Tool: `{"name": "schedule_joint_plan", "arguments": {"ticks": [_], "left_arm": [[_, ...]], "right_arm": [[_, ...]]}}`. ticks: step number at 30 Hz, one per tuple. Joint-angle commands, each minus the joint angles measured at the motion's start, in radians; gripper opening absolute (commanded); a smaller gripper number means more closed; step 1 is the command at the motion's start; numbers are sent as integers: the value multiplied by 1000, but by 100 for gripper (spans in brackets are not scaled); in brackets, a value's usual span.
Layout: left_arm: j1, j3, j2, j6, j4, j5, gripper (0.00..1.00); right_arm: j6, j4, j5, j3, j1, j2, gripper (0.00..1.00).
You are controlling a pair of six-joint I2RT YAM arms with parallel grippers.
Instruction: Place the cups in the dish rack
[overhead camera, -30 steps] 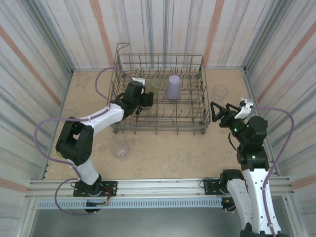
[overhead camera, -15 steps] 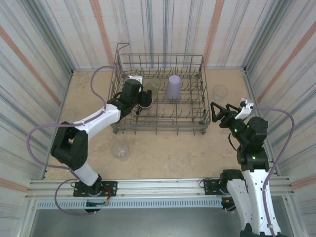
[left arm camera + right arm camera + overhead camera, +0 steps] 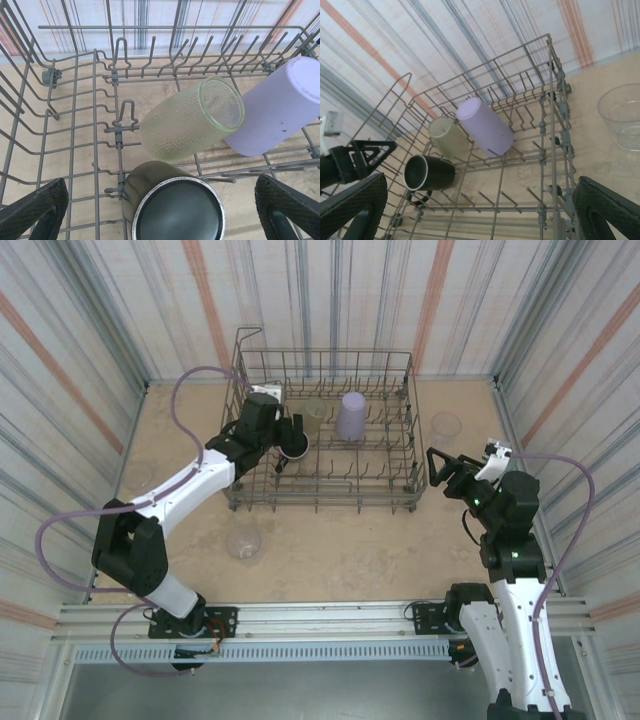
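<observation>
Cups, six in view; rack, one.

1. Dark handled mug (image 3: 175, 207): lies on its side on the tines of the large grey wire dish rack (image 3: 340, 498), between the left jaws. The left jaws stand wide apart, one finger on either side of the mug with a gap to each, gripping nothing. The round, pale-rimmed face turned toward them is probably the mouth, though its dark centre makes this uncertain.

2. Olive-yellow textured glass tumbler (image 3: 192, 120): in the rack, tilted on its side just beyond the mug as seen from the left jaws. Its rim appears to rest against item 3.

3. Lavender opaque tumbler (image 3: 280, 107): in the rack, tilted with its closed base uppermost, ahead and to the right of the left jaws.

4. Clear round tumbler (image 3: 243, 540): on the sandy bench (image 3: 330, 560) outside the rack, well behind the left jaws.

5. Second clear tumbler (image 3: 622, 117): upright on the bench beside the rack's outer wall, ahead and to the right of the right jaws.

Right jaws: wide apart and empty, above the bench off the rack's near right corner, well apart from every cup.
</observation>
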Motion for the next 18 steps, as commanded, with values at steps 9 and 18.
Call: {"name": "schedule_joint_plan", "arguments": {"ticks": [9, 18], "left_arm": [[0, 42, -98, -32, -102, 36, 99], [1, 3, -211, -46, -171, 56, 99]], "right_arm": [[-20, -283, 180, 218, -12, 148, 99], [-23, -473, 233, 428, -85, 360, 99]]}}
